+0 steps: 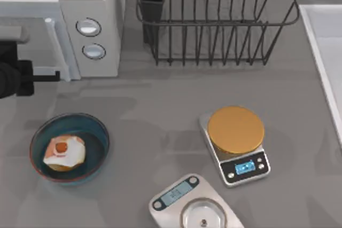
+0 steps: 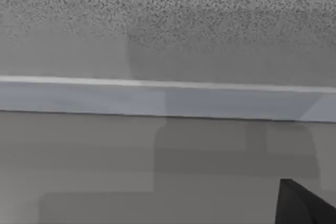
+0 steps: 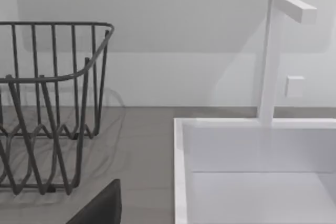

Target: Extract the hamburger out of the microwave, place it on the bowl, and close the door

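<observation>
The left gripper [image 1: 52,76] is seen at the boxy white microwave's [image 1: 93,4] flat door [image 1: 32,14], thin dark fingers pressed together beside its pale bar handle [image 1: 56,49]. The roundish wrapped hamburger [image 1: 64,152] is seated in the round blue bowl [image 1: 37,137], below that gripper.

The microwave [image 1: 59,20] stands at the table's [image 1: 160,110] back left; the rack [image 1: 214,17] is just to its right along the back; the sink [image 1: 326,52] lies at the right edge; the bowl [image 1: 80,126] sits front left, before the microwave, with the hamburger [image 1: 64,152] in it; two scales lie right of the bowl, one [image 1: 236,143] near the middle, the other [image 1: 193,206] before it at the front edge; the left gripper [image 1: 45,77] is just before the door [image 1: 32,25]
</observation>
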